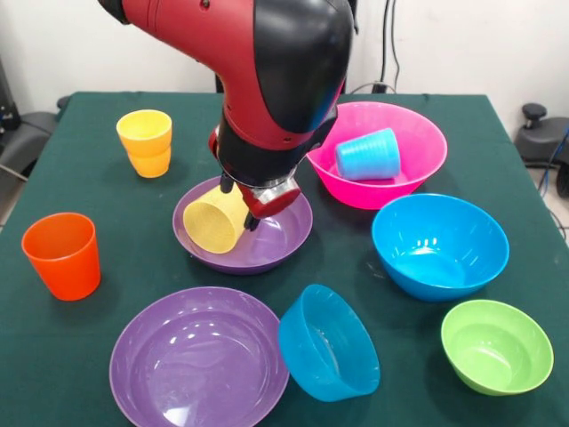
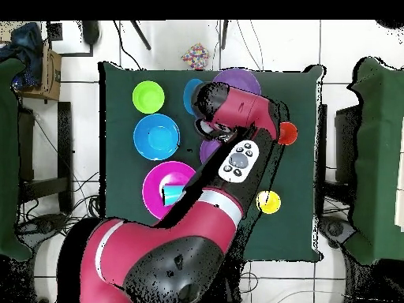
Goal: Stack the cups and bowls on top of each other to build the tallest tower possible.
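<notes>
The robot's gripper pinches the ribbed pale yellow plastic cup, tipped over inside a shallow purple plastic bowl. No tall tower yet; two amber-yellow cups are stacked, the rest sit apart.

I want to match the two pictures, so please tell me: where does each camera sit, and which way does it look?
Front view: sits across the table, faces the arm, whose gripper is at the pale yellow cup in a purple bowl.
Overhead view: looks straight down; the arm's base is at the bottom.
Both share the pink bowl with the light blue cup.
</notes>
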